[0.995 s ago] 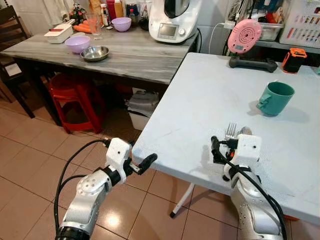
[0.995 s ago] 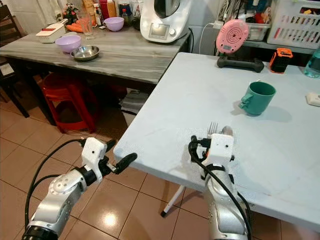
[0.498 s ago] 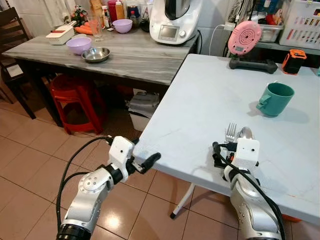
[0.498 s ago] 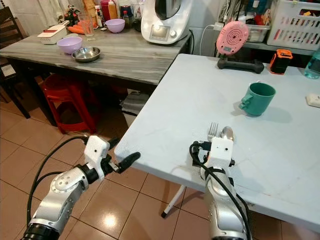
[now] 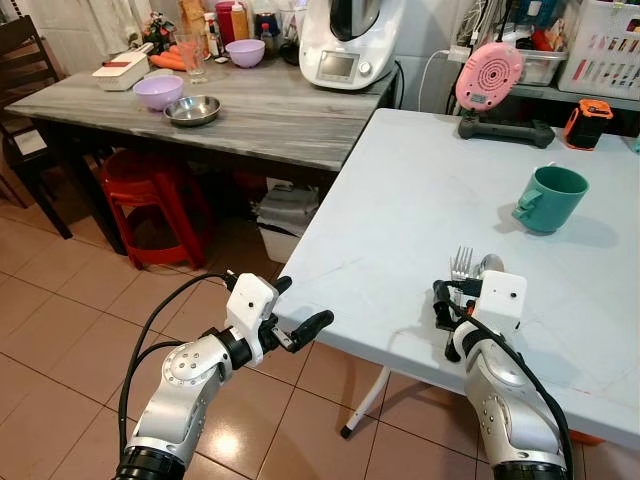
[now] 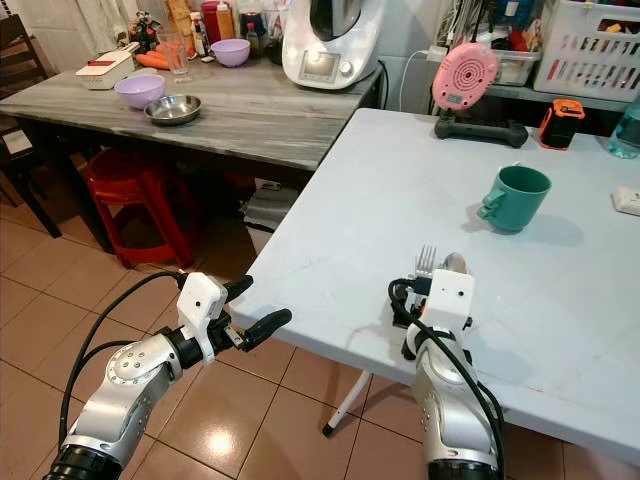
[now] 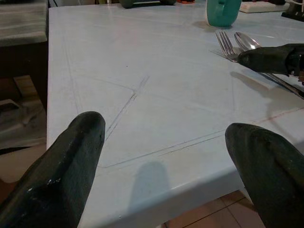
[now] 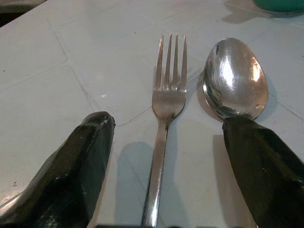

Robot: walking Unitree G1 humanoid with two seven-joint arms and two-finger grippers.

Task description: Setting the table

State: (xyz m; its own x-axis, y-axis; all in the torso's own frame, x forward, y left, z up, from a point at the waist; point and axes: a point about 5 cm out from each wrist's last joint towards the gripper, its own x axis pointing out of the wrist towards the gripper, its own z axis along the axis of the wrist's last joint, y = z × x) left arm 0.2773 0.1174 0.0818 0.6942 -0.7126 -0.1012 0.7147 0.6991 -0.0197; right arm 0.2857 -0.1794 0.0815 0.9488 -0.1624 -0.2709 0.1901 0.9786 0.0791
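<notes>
Cutlery lies flat on the white table (image 5: pixel 400 200) near its front edge: a fork (image 8: pixel 167 104) and, just beside it, a spoon (image 8: pixel 235 80), tines and bowl pointing toward the far side. The right gripper (image 8: pixel 166 190) sits over their handles with its fingers spread wide, one outside the fork, the other at the spoon's bowl. Judging from this, the pair has yet to be picked up, so the grasping step looks under way and the next move calls for closing the gripper on the cutlery. A green mug (image 5: pixel 549 197) stands farther along the table. The left gripper (image 5: pixel 297 315) hovers at the front left corner, fingers apart, holding nothing.
</notes>
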